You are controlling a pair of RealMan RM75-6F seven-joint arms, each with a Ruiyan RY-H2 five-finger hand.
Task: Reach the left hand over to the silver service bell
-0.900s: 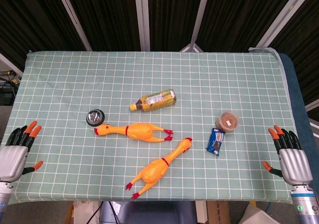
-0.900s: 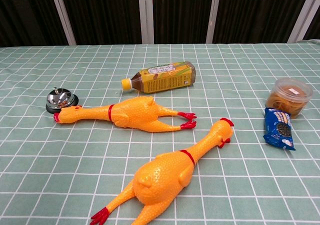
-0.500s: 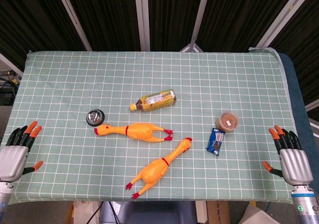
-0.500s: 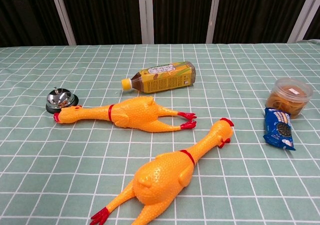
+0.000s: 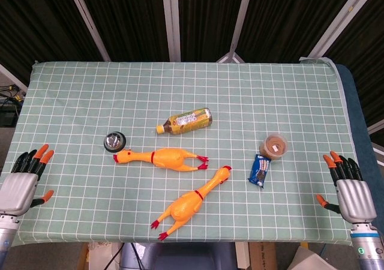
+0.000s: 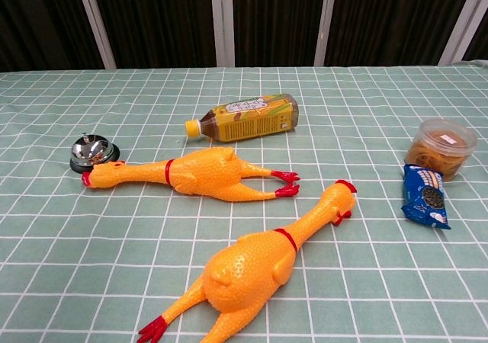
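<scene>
The silver service bell [image 5: 113,141] stands on the checked cloth left of centre, its dome also showing in the chest view [image 6: 91,152], right beside the beak of a rubber chicken [image 5: 159,158]. My left hand [image 5: 23,182] hovers at the table's front left corner, fingers spread and holding nothing, well short of the bell. At the front right edge my right hand [image 5: 348,189] is likewise spread and empty. Neither hand shows in the chest view.
A second rubber chicken [image 5: 191,203] lies diagonally near the front. A tea bottle [image 5: 185,121] lies on its side behind the first chicken. A round tub [image 5: 273,146] and a blue cookie packet [image 5: 260,170] sit on the right.
My left hand has shifted slightly to the right and a little forward along the front left corner. Everything else is as before.
</scene>
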